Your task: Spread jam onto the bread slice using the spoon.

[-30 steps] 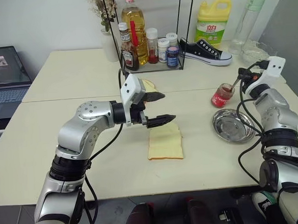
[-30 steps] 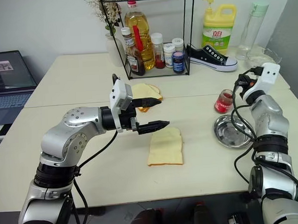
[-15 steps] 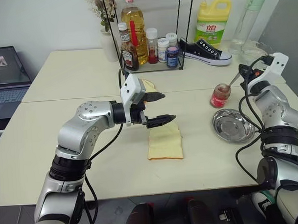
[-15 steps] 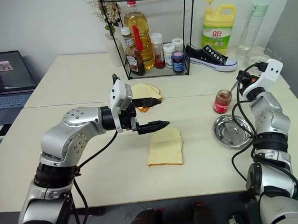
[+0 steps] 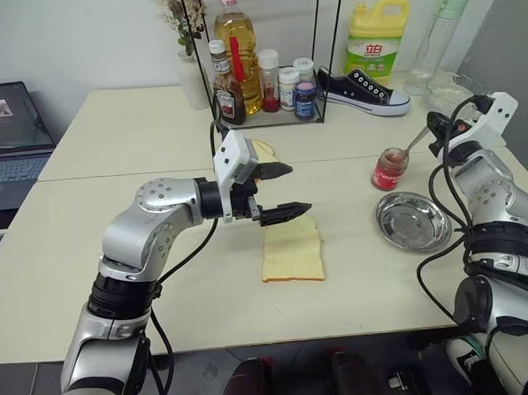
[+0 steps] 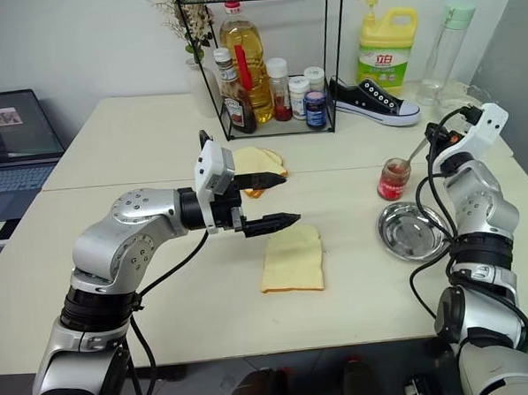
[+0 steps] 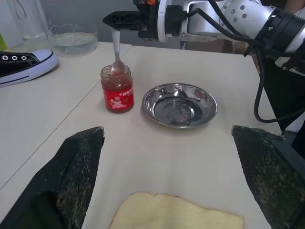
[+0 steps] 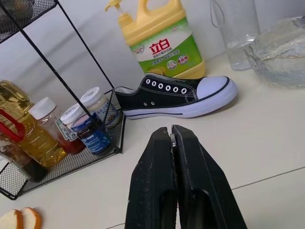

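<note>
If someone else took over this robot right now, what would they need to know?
Right gripper: shut on the spoon, whose bowl is in the jam jar beside the steel plate.
Left gripper: open, holding nothing, above the bread slice.
Done: spoon picked up and dipped.
Left: lift the jam out, carry it to the bare slice, spread it.

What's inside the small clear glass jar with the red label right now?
Red jam fills the small clear glass jar. The bowl of the silvery metal spoon sits in its mouth, handle held by the shut right gripper. The label hides the jam's depth.
</note>
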### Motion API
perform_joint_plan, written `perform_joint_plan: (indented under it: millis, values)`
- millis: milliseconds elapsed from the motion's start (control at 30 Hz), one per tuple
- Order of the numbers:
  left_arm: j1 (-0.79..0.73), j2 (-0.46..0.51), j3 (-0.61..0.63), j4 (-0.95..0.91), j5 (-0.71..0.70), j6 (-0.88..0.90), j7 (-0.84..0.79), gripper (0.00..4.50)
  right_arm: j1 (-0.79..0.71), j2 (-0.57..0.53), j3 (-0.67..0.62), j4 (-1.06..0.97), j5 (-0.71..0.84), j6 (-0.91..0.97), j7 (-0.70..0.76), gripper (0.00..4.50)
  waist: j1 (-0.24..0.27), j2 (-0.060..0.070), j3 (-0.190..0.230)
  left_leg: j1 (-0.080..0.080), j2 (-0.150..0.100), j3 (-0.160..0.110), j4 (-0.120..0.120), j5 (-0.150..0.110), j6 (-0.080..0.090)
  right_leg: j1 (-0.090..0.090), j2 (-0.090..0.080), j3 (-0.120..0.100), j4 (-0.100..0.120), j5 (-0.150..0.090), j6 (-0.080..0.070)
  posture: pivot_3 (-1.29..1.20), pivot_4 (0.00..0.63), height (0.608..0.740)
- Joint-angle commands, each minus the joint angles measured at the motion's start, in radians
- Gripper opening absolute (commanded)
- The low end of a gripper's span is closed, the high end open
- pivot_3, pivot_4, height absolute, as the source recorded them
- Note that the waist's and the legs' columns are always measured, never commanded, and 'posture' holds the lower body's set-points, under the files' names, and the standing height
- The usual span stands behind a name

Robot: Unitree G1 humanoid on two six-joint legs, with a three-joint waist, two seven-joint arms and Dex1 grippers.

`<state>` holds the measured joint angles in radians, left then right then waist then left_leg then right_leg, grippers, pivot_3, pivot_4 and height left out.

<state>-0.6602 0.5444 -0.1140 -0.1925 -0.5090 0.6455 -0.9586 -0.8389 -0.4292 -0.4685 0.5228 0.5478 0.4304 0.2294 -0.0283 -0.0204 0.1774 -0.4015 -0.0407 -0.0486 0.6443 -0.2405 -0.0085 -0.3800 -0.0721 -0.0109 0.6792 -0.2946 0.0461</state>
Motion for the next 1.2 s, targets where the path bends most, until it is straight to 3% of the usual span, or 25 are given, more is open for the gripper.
perform_joint_plan:
  millis: [33, 467, 733, 900, 1200]
  values:
    - [-0.013, 0.002, 0.019, -0.027, -0.012, -0.01, -0.005, 4.5, -0.042, -0.007, -0.065, -0.056, 0.068, 0.023, -0.035, 0.02, 0.0, 0.0, 0.0, 0.0, 0.0, 0.0, 0.0, 0.0, 0.0, 0.0, 0.0, 0.0, 0.0, 0.0, 0.0, 0.0, 0.15, 0.74]
    - [-0.017, 0.007, 0.026, -0.016, -0.012, -0.007, -0.014, 4.5, -0.067, 0.023, -0.202, -0.077, 0.246, 0.084, -0.145, 0.02, 0.0, 0.0, 0.0, 0.0, 0.0, 0.0, 0.0, 0.0, 0.0, 0.0, 0.0, 0.0, 0.0, 0.0, 0.0, 0.0, 0.15, 0.74]
    - [-0.005, 0.011, 0.044, -0.011, -0.027, -0.005, -0.024, 4.5, -0.076, 0.06, -0.243, -0.214, 0.381, 0.146, -0.24, 0.02, 0.0, 0.001, 0.0, 0.0, 0.0, 0.0, 0.0, 0.0, 0.0, 0.0, 0.0, 0.0, 0.0, 0.0, 0.0, 0.0, 0.15, 0.74]
    - [0.052, 0.068, 0.085, -0.035, -0.056, 0.015, -0.057, 4.5, -0.036, 0.1, -0.181, -0.412, 0.459, 0.245, -0.286, 0.02, -0.003, 0.002, 0.001, 0.0, 0.0, 0.0, -0.001, 0.0, 0.0, -0.001, 0.0, 0.0, 0.0, 0.0, 0.0, 0.0, 0.15, 0.74]
    - [0.315, 0.228, 0.228, -0.127, -0.102, 0.029, -0.082, 4.5, 0.129, 0.238, 0.109, -0.787, 0.489, 0.376, -0.316, 0.02, -0.004, 0.004, 0.002, -0.001, 0.002, 0.0, -0.002, 0.0, 0.0, -0.005, 0.0, 0.001, 0.001, 0.0, -0.001, 0.0, 0.15, 0.74]
